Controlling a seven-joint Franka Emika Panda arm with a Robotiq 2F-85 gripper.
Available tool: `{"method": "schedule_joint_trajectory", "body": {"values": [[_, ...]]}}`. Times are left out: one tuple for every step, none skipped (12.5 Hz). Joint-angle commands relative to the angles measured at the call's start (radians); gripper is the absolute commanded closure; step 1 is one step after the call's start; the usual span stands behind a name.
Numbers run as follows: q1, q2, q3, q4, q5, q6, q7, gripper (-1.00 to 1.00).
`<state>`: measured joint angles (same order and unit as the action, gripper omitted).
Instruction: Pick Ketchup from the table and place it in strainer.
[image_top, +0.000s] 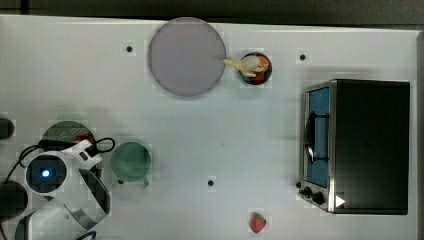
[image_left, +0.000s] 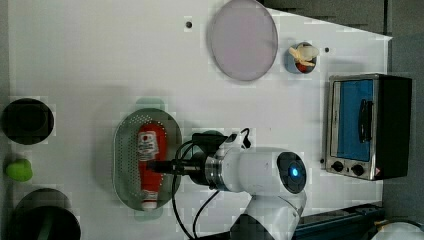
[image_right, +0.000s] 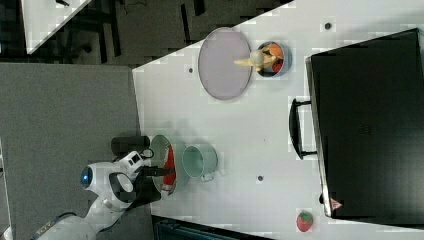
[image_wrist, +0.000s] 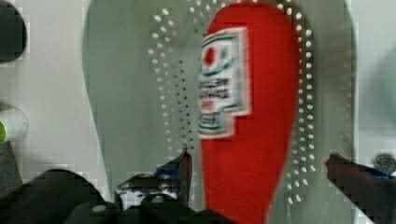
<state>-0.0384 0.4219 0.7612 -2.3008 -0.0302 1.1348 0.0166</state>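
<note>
Gripper (image_wrist: 257, 163): nearest the wrist camera; jaws spread wide, one finger on each side of the bottle with a visible gap to the red body. Released, grasping nothing.
Arm (image_left: 260, 172): white, reaching from the left view's bottom edge over the strainer, with the gripper above the bottle's narrow end. Judged to be the pose of a drop just made.
Oven (image_top: 357, 145): black and steel toaster oven at the top view's right, door shut. No part in this task.
Plate (image_top: 186, 56): grey round plate near the top view's upper edge, bare, well apart from the work area.
Strainer (image_left: 125, 160): pale mint oval basket with a perforated base, on the table at the left view's lower left, just beside the cup. It is the receiving vessel.
Ketchup (image_left: 149, 165): red bottle with a white label, lying on its side lengthwise in the strainer, label up. It rests on the perforated base; lying flat suits the shallow oval.
Cup (image_top: 131, 162): round green cup, upright, near the strainer; a lookalike, not the target.
Bowl (image_top: 256, 68): small dark bowl holding toy food, just beside the plate.
Strawberry (image_top: 257, 223): red piece with a green tip at the top view's lower edge, well apart from everything else.
Task status: placement judged complete; only the arm's withdrawal remains.
Risk: a finger could catch the bottle or rim if the lift is not straight.
</note>
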Motion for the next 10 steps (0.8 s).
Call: {"method": "schedule_joint_trajectory", "body": {"values": [[-0.029,-0.117,0.015,0.059,-0.017,-0.049,0.097,-1.0],[-0.044,-0.166,0.014,0.076,-0.017,-0.112,0.118,-1.0],[-0.063,-0.219,0.014,0.097,-0.014,-0.195,0.118,-1.0],[-0.085,-0.27,0.011,0.12,-0.013,-0.29,0.117,-1.0],[-0.108,-0.319,0.005,0.147,-0.012,-0.385,0.117,-1.0],[-0.129,-0.363,-0.009,0.175,-0.007,-0.478,0.111,-1.0],[-0.15,-0.401,-0.029,0.203,0.01,-0.562,0.104,-1.0],[-0.167,-0.434,-0.058,0.233,0.034,-0.632,0.096,-1.0],[-0.18,-0.461,-0.095,0.264,0.068,-0.687,0.087,-1.0],[-0.191,-0.482,-0.138,0.292,0.097,-0.736,0.078,-1.0]]}}
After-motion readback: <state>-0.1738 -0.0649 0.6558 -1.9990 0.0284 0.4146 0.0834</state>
